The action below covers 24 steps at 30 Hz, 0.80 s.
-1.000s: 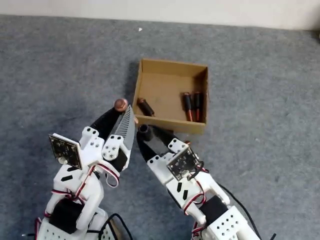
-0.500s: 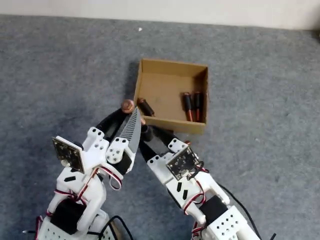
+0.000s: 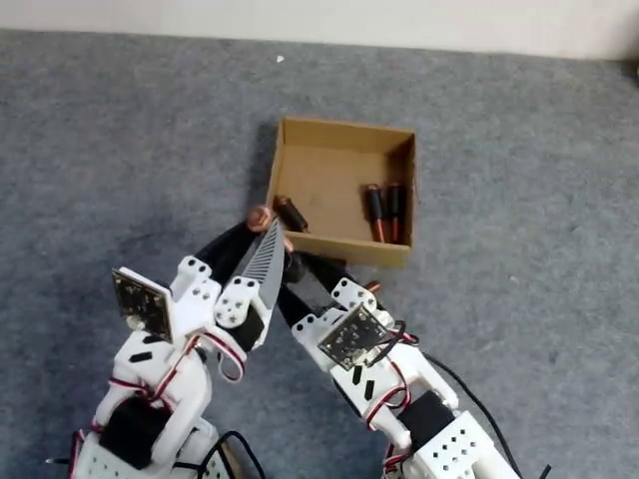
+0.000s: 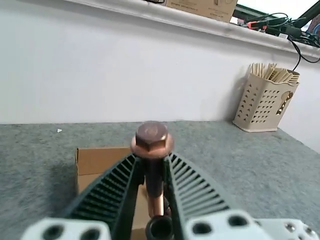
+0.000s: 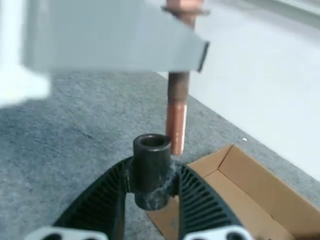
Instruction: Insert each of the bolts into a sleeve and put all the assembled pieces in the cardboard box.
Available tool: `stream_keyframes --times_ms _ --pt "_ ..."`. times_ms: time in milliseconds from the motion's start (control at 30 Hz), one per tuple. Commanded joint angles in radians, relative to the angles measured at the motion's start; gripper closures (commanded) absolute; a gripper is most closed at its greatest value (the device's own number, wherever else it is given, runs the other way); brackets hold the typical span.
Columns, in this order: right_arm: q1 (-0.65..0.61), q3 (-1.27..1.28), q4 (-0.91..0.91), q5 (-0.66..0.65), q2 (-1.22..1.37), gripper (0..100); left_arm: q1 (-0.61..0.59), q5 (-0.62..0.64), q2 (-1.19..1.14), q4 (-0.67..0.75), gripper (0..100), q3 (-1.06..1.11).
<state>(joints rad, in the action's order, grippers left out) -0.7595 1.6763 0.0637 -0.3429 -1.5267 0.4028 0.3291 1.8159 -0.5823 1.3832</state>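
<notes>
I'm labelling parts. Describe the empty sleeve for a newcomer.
Start at the cardboard box. Just before its near wall, the right gripper holds a black sleeve upright. Unlike the sleeves in the box, its bore is empty, a copper bolt held close by.

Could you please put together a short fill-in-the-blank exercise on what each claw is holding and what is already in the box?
1. The left claw is shut on a copper ____.
2. The right claw is shut on a black ____.
3. The cardboard box already holds ____ assembled pieces.

Missing words: bolt; sleeve; three.
</notes>
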Motion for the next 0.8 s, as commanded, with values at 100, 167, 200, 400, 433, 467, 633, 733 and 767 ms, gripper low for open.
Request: stream_keyframes --times_ms 100,167,200,400,433,467,633,733,767 --pt "0.047 0.128 -0.001 0.046 -0.016 99.4 0.021 0.012 0.008 -0.087 99 -0.151" --pt "0.048 0.128 -0.001 0.046 -0.016 99.4 0.021 0.012 0.008 -0.087 99 -0.154" --pt "0.048 0.128 -0.001 0.046 -0.016 99.4 0.021 0.012 0.008 -0.087 99 -0.156" --pt "0.048 0.128 -0.001 0.041 -0.016 99.4 0.021 0.012 0.008 -0.087 99 -0.148" --pt "0.048 0.128 -0.001 0.041 -0.016 99.4 0.021 0.012 0.008 -0.087 99 -0.145" --pt "0.048 0.128 -0.001 0.041 -0.016 99.4 0.022 0.012 0.007 -0.087 99 -0.142" --pt "0.05 0.128 -0.001 0.04 -0.019 99.4 0.088 0.011 0.007 -0.087 99 -0.082" --pt "0.065 0.128 -0.001 0.04 -0.021 99.4 0.096 0.011 0.007 -0.087 99 -0.058" --pt "0.074 0.128 -0.001 0.04 -0.021 99.4 0.094 0.011 0.007 -0.087 99 -0.053"
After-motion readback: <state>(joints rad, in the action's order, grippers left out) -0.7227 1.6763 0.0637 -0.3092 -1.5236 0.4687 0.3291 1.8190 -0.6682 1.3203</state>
